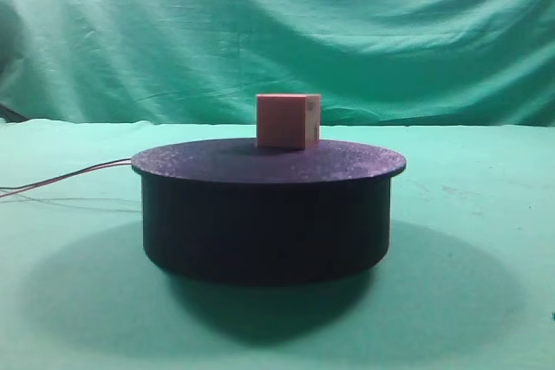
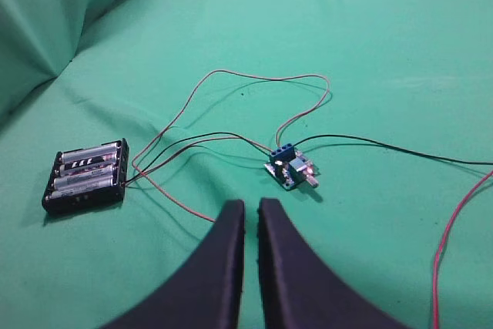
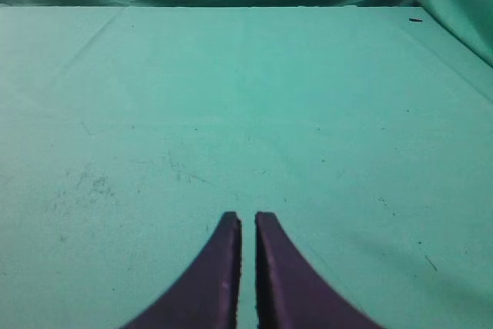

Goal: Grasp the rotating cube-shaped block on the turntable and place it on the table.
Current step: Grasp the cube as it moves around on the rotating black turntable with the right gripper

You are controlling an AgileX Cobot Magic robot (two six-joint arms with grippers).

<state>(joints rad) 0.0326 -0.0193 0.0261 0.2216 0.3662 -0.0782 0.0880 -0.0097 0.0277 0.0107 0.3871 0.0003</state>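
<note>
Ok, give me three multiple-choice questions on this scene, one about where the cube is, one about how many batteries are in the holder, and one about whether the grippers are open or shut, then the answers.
1. Where is the cube?
A. On the green cloth beside the disc
B. On top of the turntable
C. Between a gripper's fingers

2. How many batteries sit in the battery holder?
A. One
B. Four
C. Nine

3. How do the left gripper and right gripper stand?
A. Both shut and empty
B. Both wide open
C. One clamped on the cube

Answers: 1 B, the cube rests on the disc's flat top in the high view. 2 B, four cells lie side by side in the left wrist view. 3 A, each wrist view shows only a thin slit between the fingers with nothing in it.
</note>
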